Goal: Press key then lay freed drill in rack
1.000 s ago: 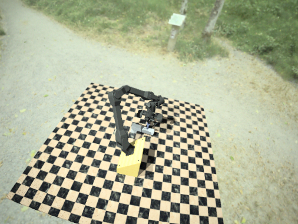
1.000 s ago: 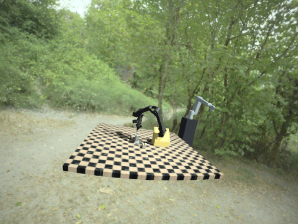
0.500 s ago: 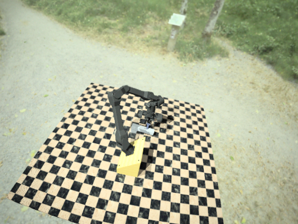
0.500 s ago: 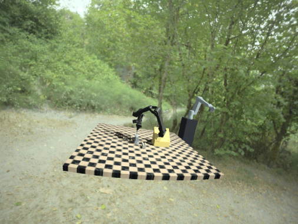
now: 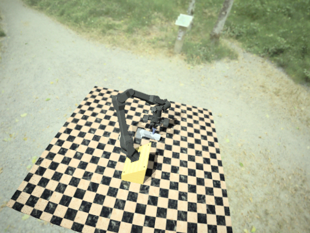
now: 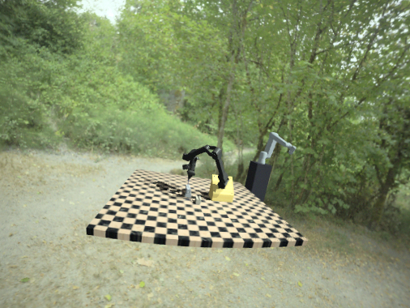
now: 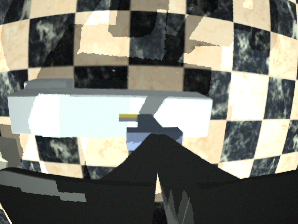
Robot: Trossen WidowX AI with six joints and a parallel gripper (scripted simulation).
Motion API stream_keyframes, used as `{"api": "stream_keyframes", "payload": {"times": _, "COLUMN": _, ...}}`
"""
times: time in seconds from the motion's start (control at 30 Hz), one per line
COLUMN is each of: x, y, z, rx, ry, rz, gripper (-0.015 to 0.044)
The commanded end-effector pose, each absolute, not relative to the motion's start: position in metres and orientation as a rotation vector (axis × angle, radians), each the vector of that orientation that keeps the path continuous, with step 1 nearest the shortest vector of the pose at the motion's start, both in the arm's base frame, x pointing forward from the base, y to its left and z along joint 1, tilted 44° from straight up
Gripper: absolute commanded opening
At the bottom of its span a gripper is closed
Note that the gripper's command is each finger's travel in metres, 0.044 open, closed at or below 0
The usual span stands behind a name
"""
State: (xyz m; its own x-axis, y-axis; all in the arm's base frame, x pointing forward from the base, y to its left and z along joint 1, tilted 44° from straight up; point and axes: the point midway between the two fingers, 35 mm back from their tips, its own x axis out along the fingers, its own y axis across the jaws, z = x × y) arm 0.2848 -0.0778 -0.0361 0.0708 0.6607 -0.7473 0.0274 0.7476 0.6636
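My gripper (image 5: pixel 154 127) (image 6: pixel 189 179) (image 7: pixel 156 141) is shut and holds nothing. It points down, its tips at or just above a small blue piece (image 5: pixel 154 131) (image 7: pixel 133 137) at the near side of a long pale block (image 5: pixel 147 134) (image 6: pixel 188 192) (image 7: pixel 90 115); whether they touch is unclear. A thin yellow strip (image 7: pixel 128 116) sticks out to the left of the blue piece in the wrist view. I cannot tell for certain which of these parts is the key or the drill. The fingers hide part of the blue piece. No rack can be made out for certain.
A small beige-grey object (image 6: pixel 198 199) (image 7: pixel 9 147) stands near the block's left end in the wrist view. The arm's yellow base (image 5: pixel 135 171) (image 6: pixel 221 196) is close by on the checkered top (image 5: pixel 181 196) (image 6: pixel 162 227). A grey arm on a dark pedestal (image 6: pixel 258 178) stands beyond the edge.
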Motion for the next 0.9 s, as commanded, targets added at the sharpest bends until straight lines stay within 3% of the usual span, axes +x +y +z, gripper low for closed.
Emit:
{"api": "stream_keyframes", "payload": {"times": 0.0, "x": 0.2803, "y": -0.0568, "z": -0.0506, "rx": 0.611, "ry": 1.482, "rz": 0.568, "gripper": 0.0000}}
{"api": "stream_keyframes", "payload": {"times": 0.87, "x": 0.2818, "y": -0.0555, "z": -0.0493, "rx": 0.612, "ry": 1.482, "rz": 0.568, "gripper": 0.0000}}
